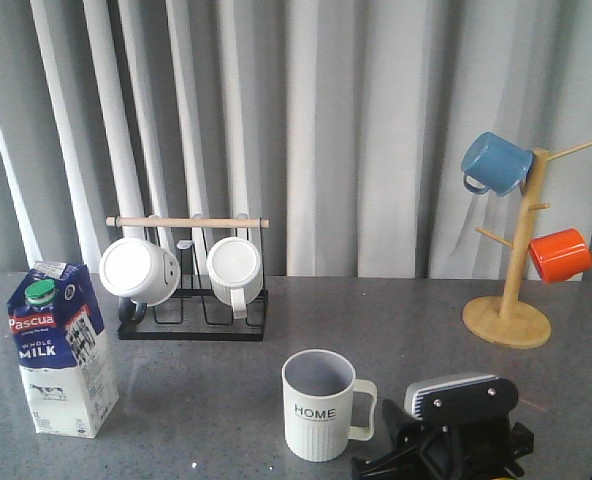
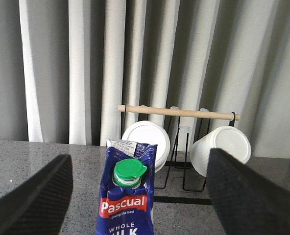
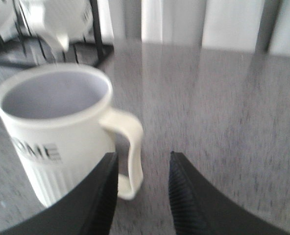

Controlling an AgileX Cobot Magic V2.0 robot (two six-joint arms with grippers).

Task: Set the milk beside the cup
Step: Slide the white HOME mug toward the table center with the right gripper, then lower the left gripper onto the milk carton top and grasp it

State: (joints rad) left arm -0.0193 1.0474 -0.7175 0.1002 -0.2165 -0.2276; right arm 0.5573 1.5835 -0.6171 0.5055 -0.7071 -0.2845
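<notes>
Milk carton [image 1: 60,349] upright at the near left of the grey table [image 1: 196,390], well apart from the cup [image 1: 319,404], which stands upright near the front centre, handle toward the right arm; left gripper [image 2: 137,196] open, its fingers [image 2: 35,198] wide on either side of the carton's green cap [image 2: 129,172], not touching; right gripper [image 3: 142,188] open just beside the cup's handle [image 3: 130,156], holding nothing; black rack [image 1: 191,285] with two white mugs [image 1: 139,271] behind.

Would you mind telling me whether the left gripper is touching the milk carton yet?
Apart. The left wrist view shows the left gripper open, with grey table visible between each finger and the milk carton.
</notes>
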